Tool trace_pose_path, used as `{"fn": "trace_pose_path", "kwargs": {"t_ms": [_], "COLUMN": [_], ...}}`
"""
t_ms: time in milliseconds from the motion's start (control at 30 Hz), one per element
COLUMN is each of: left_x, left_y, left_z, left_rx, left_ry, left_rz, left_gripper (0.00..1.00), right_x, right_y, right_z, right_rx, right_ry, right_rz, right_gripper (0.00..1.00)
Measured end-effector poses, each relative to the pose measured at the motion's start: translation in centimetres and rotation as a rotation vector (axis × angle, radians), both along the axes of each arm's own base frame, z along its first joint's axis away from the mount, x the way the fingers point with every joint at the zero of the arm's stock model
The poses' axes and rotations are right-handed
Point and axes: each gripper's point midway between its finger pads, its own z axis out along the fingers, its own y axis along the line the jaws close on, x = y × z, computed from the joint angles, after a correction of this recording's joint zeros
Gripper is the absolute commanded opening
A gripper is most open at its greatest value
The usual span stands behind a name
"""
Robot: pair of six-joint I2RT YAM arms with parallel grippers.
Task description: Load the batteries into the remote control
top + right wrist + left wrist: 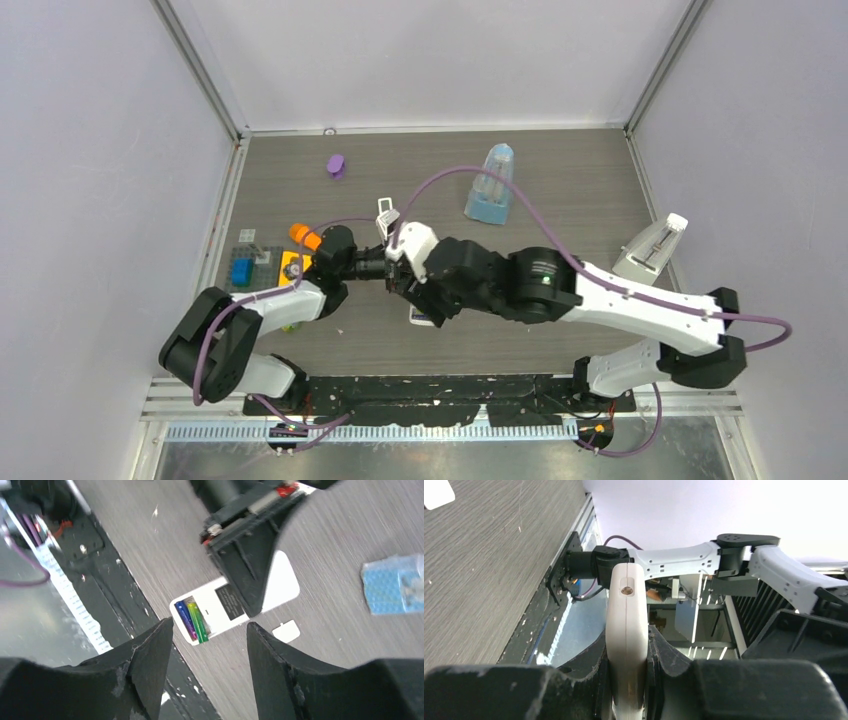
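Two batteries (192, 621) lie in the near-end bay of the remote (212, 600). The left end effector (628, 642) clamps the remote; the right end effector (209, 630) hangs open above. Lift straight up, don't nudge cells. Cover (286, 631) waits on surface (325, 545).

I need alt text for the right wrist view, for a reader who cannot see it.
A white remote with its battery bay open holds two batteries, one purple and one green, side by side. The left arm's black fingers grip it; the right arm's fingers stand open in front, and a small white cover lies on the table nearby.
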Motion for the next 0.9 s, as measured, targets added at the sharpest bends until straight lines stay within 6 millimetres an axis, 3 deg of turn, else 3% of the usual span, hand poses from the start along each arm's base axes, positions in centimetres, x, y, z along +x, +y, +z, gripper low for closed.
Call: {"fn": "trace_pose_path", "kwargs": {"t_ms": [167,300,400,600,900], "left_x": [0.5,0.9,1.0,1.4,2.8], "left_y": [0.3,0.7,1.2,2.4,3.4], "left_z": [1.4,4.5,7.0,9.8,9.7], "left_rx": [-0.034,-0.096,-0.149,-0.197,-0.170], "left_ry": [-0.008,-0.059,-0.097,-0.115,-0.079], "left_rz": [0.083,0.166,0.231,0.348,0.473], "left_gripper": [0.00,0.00,0.00,0.00,0.00], "right_x": [1.3,2.0,2.3,2.7,2.7], "right_y": [-2.4,-4.6,-5.5,-4.2,-1.9], "right_z": [3.0,3.1,3.1,4.9,5.5], "right_rx": [0.224,0.390,0.509,0.605,0.572], "right_ry": [0.023,0.081,0.126,0.157,0.179], "right_rz": [-0.254,-0.444,-0.541,-0.564,-0.535], "right_gripper": [0.66,0.49,0.45,0.38,0.25]}}
